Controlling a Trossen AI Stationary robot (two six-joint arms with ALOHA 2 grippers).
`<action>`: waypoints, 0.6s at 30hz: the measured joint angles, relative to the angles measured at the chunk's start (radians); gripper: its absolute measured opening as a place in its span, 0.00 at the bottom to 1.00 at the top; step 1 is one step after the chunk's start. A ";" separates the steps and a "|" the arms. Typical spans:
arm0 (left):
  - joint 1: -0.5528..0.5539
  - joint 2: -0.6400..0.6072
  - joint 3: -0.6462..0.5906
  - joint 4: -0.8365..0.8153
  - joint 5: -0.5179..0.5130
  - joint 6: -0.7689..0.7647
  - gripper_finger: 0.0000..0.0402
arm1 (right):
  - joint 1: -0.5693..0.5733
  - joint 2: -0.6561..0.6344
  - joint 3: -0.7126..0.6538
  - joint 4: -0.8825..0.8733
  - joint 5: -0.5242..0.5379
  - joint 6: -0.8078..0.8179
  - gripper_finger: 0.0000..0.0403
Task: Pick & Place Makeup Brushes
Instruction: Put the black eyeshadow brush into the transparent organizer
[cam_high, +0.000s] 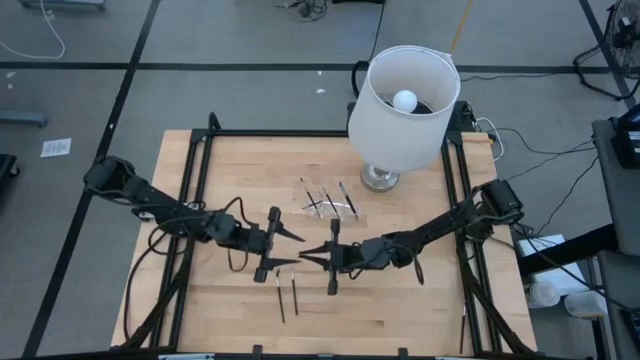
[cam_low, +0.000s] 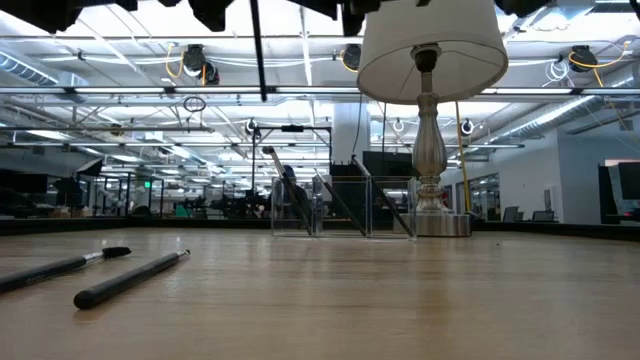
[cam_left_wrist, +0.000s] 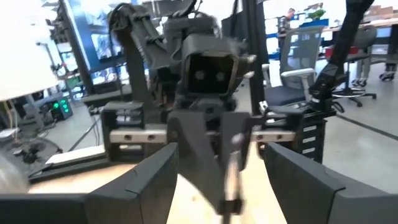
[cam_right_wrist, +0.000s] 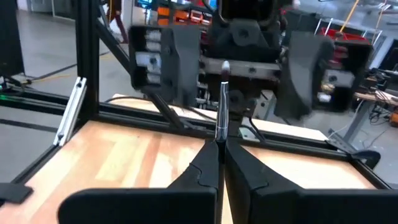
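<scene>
Right gripper (cam_high: 308, 256): pinched shut on one makeup brush (cam_right_wrist: 221, 118), well above the middle of the table (cam_high: 420, 300). Holds that brush by its lower handle, paler tip pointing up.

Left gripper (cam_high: 292, 250): spread wide, grasping nothing, nose to nose with its partner and just beside the held brush. Touches the brush nowhere that can be seen.

As for progress, looks partway through. Counts two loose brushes (cam_high: 287, 297) flat on the wood near the front edge, side by side, just in front of the grippers; shows the same pair (cam_low: 100, 272) at the left of the low view. Finds several more in or on a clear holder (cam_high: 330, 202) farther back, beside the foot of the lamp (cam_high: 403, 95); cannot count them for sure.

Cannot tell from this alone whether the holder is the source or the goal. If the goal, leaves the held brush and the two loose ones to go; if the source, leaves the holder's lot to bring forward. Either way, has the held brush not yet set down.
</scene>
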 joint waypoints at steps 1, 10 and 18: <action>0.003 0.000 0.000 -0.004 -0.002 -0.006 0.61 | 0.000 0.001 0.007 -0.001 -0.002 -0.002 0.00; 0.013 0.000 0.000 -0.012 0.025 -0.018 0.49 | 0.000 0.000 0.012 -0.005 -0.001 -0.007 0.00; 0.030 0.000 0.000 -0.014 0.061 -0.032 0.17 | -0.001 0.000 0.012 -0.002 0.001 -0.007 0.00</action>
